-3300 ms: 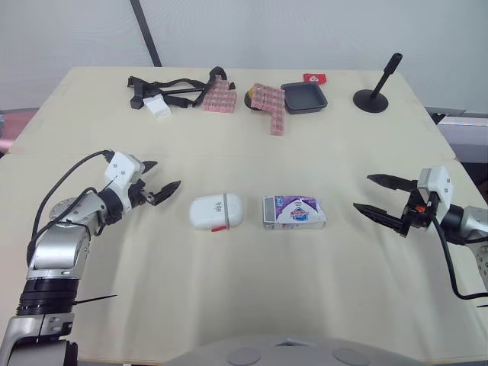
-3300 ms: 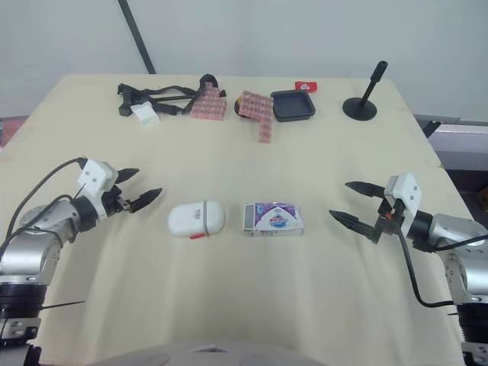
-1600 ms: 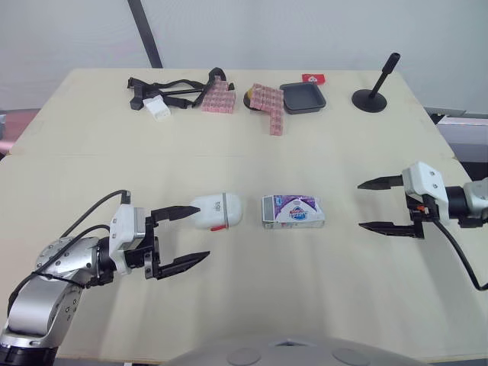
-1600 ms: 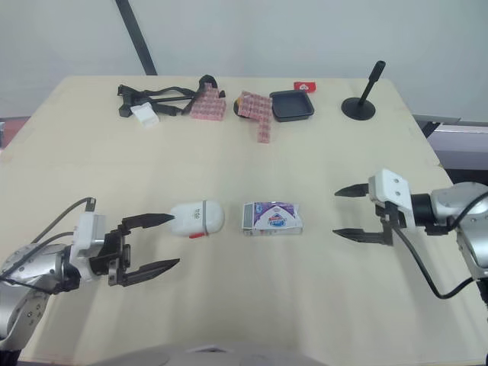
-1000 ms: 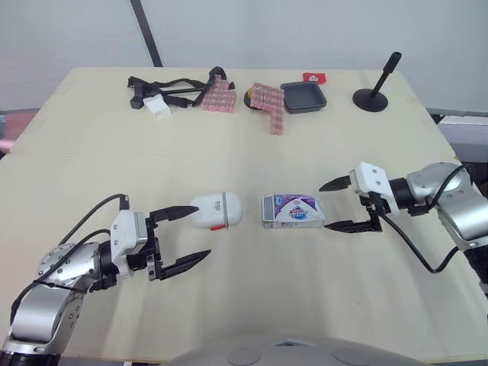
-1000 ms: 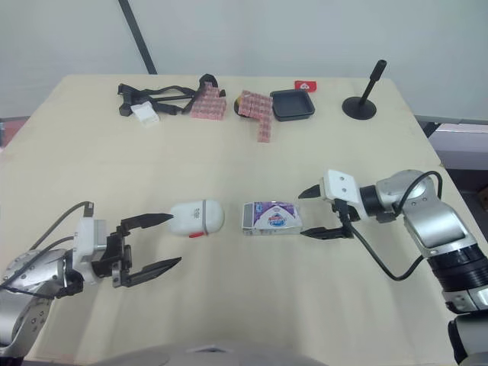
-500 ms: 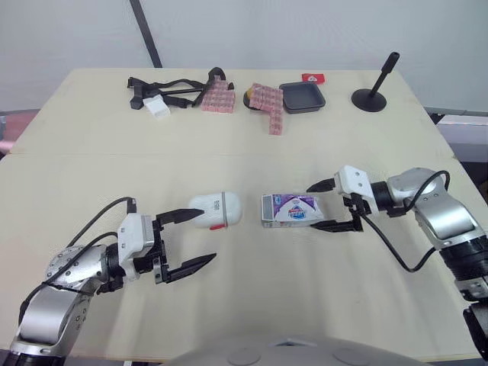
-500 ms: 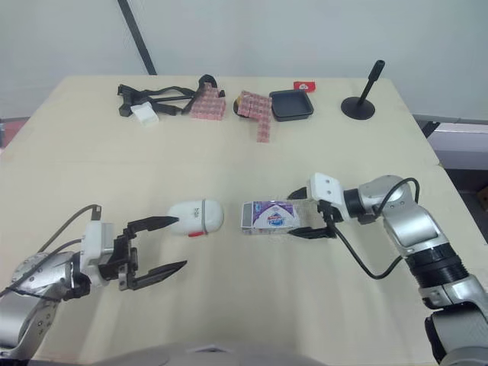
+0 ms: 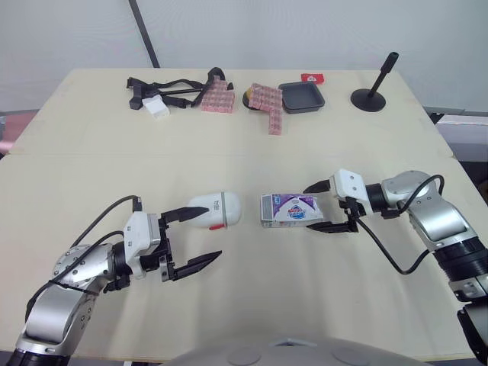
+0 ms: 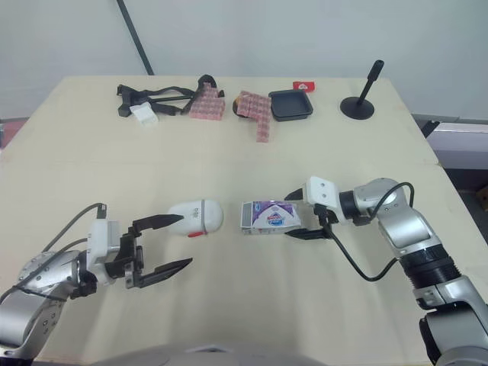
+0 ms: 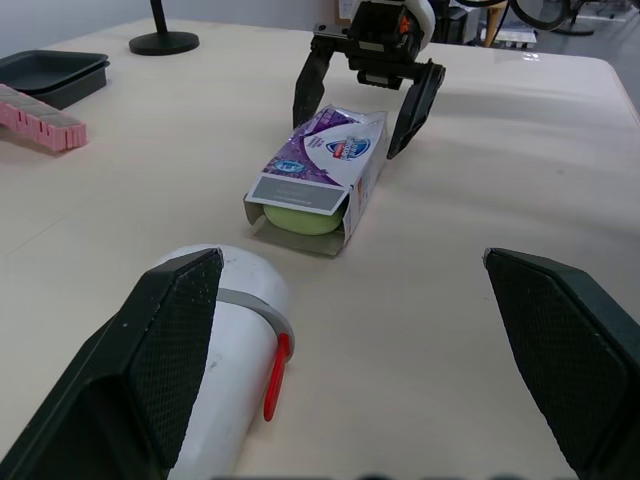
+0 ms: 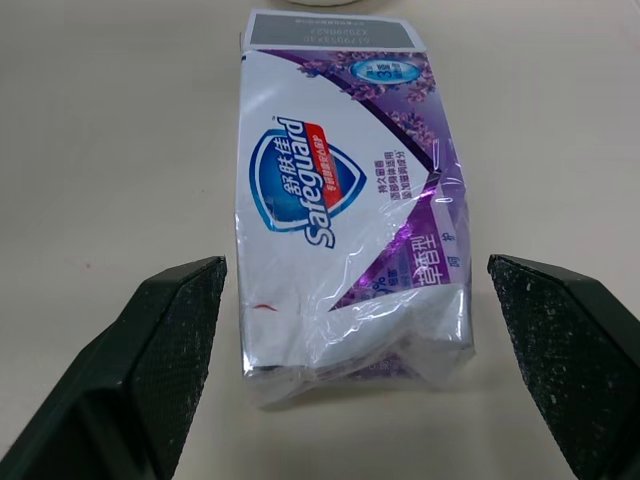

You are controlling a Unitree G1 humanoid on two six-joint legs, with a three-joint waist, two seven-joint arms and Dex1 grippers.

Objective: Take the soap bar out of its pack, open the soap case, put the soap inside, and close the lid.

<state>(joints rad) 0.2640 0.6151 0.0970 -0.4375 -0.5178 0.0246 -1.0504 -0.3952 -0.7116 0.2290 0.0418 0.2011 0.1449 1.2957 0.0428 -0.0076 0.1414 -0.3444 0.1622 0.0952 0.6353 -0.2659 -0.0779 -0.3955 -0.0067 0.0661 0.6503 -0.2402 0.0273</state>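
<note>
The purple and white soap pack (image 9: 291,210) lies flat at the table's middle. Its open end faces the white soap case (image 9: 216,210), and the pale green soap bar (image 11: 300,218) shows inside it. The case has a red clasp and lies shut just left of the pack. My right gripper (image 9: 308,208) is open, its fingers straddling the pack's crumpled right end (image 12: 350,330) without squeezing it. My left gripper (image 9: 209,232) is open, left of and in front of the case, its far finger (image 11: 160,350) alongside the case's left end.
Along the far edge lie a black strap (image 9: 164,85), a small white box (image 9: 158,108), pink block strips (image 9: 268,105), a black tray (image 9: 303,97), a red card (image 9: 313,77) and a black stand (image 9: 374,95). Bare tabletop surrounds the pack and case.
My right gripper swung in from the right edge and now has its fingers around the pack's right end. My left gripper came up and forward, closing on the case's left end.
</note>
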